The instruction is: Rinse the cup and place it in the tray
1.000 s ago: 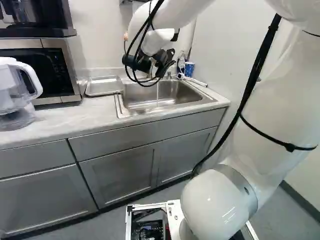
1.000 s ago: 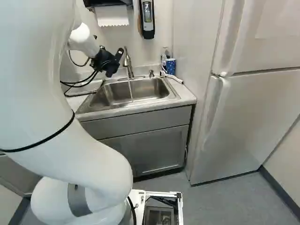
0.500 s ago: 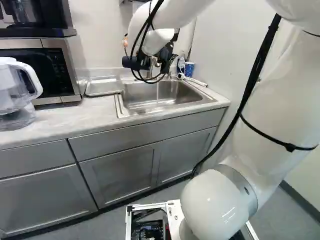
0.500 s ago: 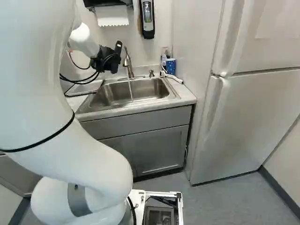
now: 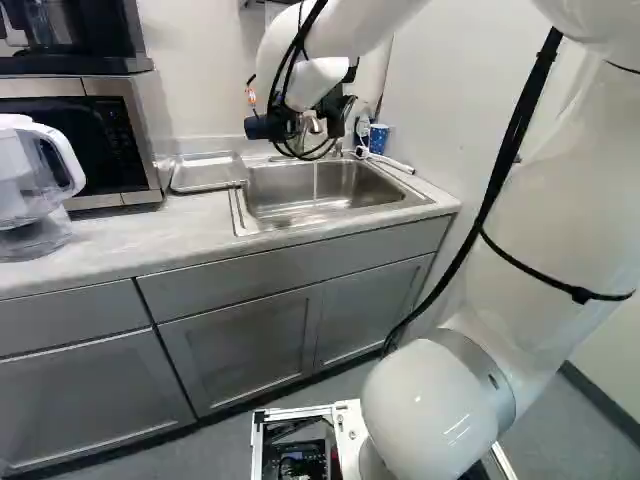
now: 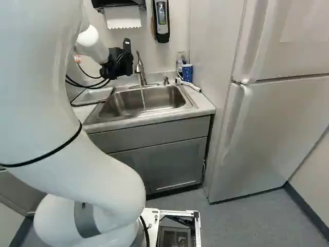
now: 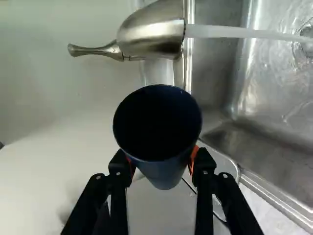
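Currently, the gripper (image 7: 161, 164) pinches the dark blue cup (image 7: 166, 169) between its orange-padded fingers, just left of the running faucet (image 6: 140, 68) in the right base view. Swinging right could clip the spout (image 7: 154, 36) and twist the cup loose, short of the left-hand tray (image 5: 208, 174).

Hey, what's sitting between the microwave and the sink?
A shallow metal tray lies there on the counter, as the left base view shows.

sink (image 6: 163, 98) in all three views
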